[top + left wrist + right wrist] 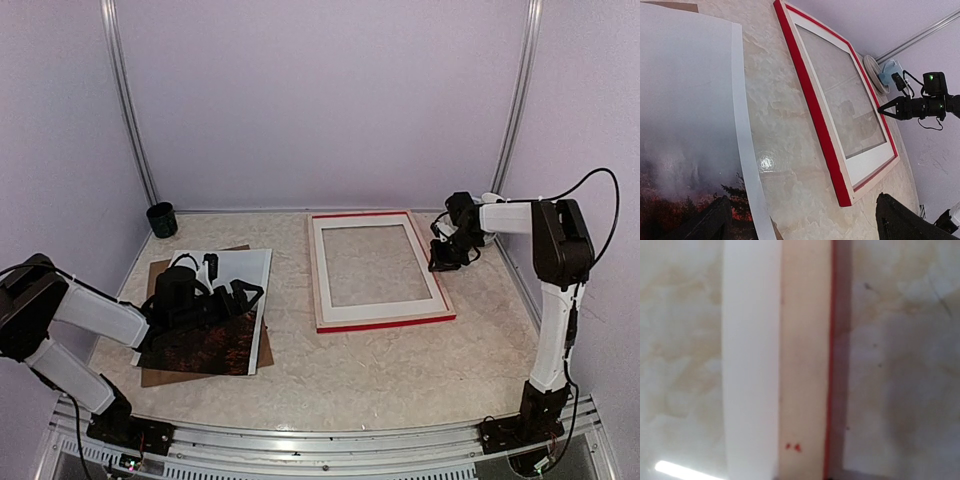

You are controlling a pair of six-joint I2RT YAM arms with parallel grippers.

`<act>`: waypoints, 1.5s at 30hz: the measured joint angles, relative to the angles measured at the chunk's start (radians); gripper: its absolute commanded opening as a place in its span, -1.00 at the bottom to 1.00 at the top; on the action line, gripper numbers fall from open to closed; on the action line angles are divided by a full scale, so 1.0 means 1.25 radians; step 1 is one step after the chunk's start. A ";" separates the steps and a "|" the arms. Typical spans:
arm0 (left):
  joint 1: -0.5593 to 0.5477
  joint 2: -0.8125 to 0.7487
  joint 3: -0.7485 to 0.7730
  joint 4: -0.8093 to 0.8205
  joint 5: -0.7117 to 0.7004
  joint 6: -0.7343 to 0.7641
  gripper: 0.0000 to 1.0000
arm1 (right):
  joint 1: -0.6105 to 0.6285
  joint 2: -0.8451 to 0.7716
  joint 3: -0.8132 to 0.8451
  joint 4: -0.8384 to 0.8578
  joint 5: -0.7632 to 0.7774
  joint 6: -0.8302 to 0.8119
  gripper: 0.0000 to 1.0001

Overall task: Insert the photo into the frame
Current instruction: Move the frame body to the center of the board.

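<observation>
The photo [200,345], misty grey above dark reddish ground, lies face up at the left on a white mat [252,275] and a brown backing board [160,376]. My left gripper [232,279] hovers low over the photo [685,125], open wide; its dark fingertips [715,220] show at the bottom corners of the left wrist view with nothing between them. The frame [378,268] lies back up at centre right, pale wood with red edges [812,100]. My right gripper [446,256] sits at the frame's right rail [805,360]. Its fingers are out of the right wrist view.
A black cup [161,219] stands at the back left corner. Inside the frame's opening lies a white border [750,360]. Bare table [400,380] lies between the frame and the near edge, and between the photo stack and the frame [785,150].
</observation>
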 measured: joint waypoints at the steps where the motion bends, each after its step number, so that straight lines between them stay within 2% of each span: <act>1: -0.002 0.000 0.002 -0.003 -0.001 0.000 0.98 | 0.000 0.000 -0.002 0.004 0.000 0.001 -0.58; 12: -0.020 0.023 0.059 -0.028 -0.019 -0.002 0.98 | 0.041 -0.021 -0.049 0.065 0.016 0.034 -0.59; 18: -0.024 0.042 0.067 -0.034 -0.022 -0.012 0.98 | 0.078 -0.026 -0.061 0.081 0.024 0.046 -0.50; 22: -0.026 0.047 0.067 -0.040 -0.027 -0.015 0.98 | 0.085 -0.028 -0.070 0.085 0.027 0.051 -0.26; 26: -0.025 0.045 0.067 -0.048 -0.046 -0.013 0.98 | 0.087 -0.042 -0.084 0.079 0.038 0.053 0.17; 29: -0.017 0.033 0.067 -0.062 -0.061 -0.011 0.98 | 0.098 -0.073 -0.089 0.056 0.049 0.057 0.37; 37: 0.009 -0.023 0.067 -0.095 -0.108 0.005 0.98 | 0.193 -0.186 -0.062 0.043 0.059 0.078 0.96; 45: 0.011 -0.054 0.067 -0.140 -0.151 0.002 0.98 | 0.320 -0.193 -0.025 0.053 0.059 0.096 0.98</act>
